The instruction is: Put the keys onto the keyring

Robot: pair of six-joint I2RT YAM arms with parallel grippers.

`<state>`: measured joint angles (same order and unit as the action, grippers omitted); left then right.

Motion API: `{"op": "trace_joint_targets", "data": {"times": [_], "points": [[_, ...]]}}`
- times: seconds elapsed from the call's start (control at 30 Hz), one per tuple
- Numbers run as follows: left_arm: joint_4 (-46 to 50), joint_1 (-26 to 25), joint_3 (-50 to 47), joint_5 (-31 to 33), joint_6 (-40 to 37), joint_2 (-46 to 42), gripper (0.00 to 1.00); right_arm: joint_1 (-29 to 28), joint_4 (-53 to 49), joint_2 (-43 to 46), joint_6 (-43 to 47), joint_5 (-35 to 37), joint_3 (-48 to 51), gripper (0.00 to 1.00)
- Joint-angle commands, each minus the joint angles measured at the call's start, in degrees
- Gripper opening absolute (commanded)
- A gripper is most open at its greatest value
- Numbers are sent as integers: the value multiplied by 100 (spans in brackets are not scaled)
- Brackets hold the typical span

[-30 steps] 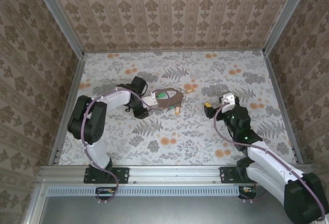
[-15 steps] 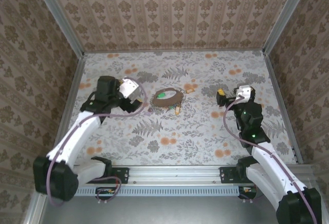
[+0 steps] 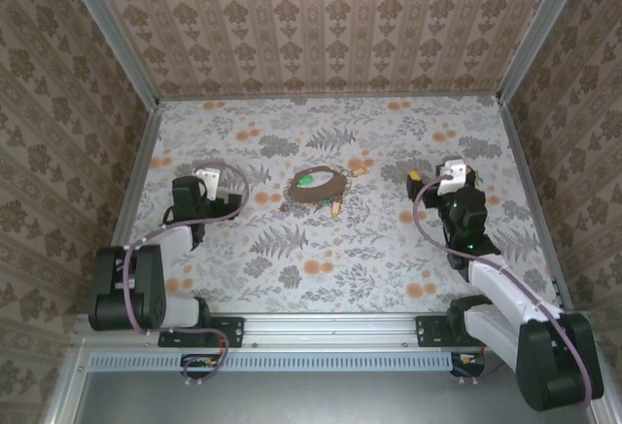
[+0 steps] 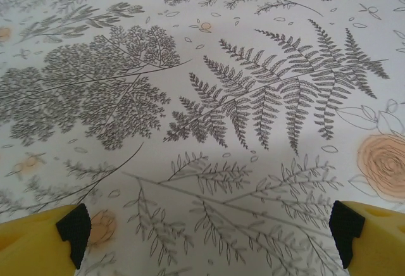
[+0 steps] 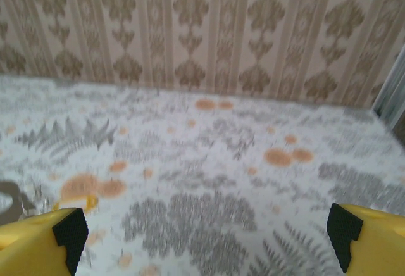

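Observation:
The keyring point(image 3: 319, 184) is a dark brown oval lying flat at the table's middle. A green-headed key point(image 3: 305, 183) rests inside its loop. One tan key point(image 3: 335, 209) lies just below the ring and another point(image 3: 358, 168) to its upper right. My left gripper point(image 3: 191, 206) sits well left of the ring, folded back. It points down at the cloth, open and holding nothing point(image 4: 209, 232), with a yellow fingertip point(image 4: 38, 241) at each lower corner. My right gripper point(image 3: 418, 181) hovers right of the ring, open and holding nothing point(image 5: 202, 238), facing the back wall.
A floral cloth point(image 3: 321, 259) covers the table. Patterned walls point(image 3: 321, 25) close in the back and both sides, with metal rails point(image 3: 131, 191) along the edges. In the blurred right wrist view, a brown curve point(image 5: 7, 199) at the left edge looks like part of the ring.
My left gripper has let go at the keyring, opened, and pulled back to the left while the arm folded. The right gripper has risen and drifted to the right.

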<state>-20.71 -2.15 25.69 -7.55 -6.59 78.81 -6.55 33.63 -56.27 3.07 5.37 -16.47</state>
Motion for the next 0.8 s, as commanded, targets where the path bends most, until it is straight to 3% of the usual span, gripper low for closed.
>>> {"op": "trace_joint_targets", "data": {"times": [0.0, 0.1, 0.27, 0.37, 0.4, 0.47, 0.77], "points": [[-1066, 15, 293, -142, 19, 191, 100, 53, 949, -498, 27, -163, 319, 100], [-1516, 62, 188, -62, -28, 376, 100, 75, 1665, -1181, -14, -198, 456, 100], [-3267, 206, -430, 161, 169, 963, 100, 174, 2239, -2168, 2, -284, 167, 100], [-3016, 207, -321, 189, 204, 939, 100, 361, 3089, -3168, -146, -383, 144, 100], [-2747, 215, -222, 487, 375, 906, 100, 486, 3518, -3380, -217, -609, 141, 100], [-2912, 228, -291, 795, 509, 934, 100, 796, 2264, -2958, -545, -722, -146, 100], [-2882, 148, -284, 1008, 471, 911, 100, 789, 1648, -3121, -651, -538, -612, 100]]}}
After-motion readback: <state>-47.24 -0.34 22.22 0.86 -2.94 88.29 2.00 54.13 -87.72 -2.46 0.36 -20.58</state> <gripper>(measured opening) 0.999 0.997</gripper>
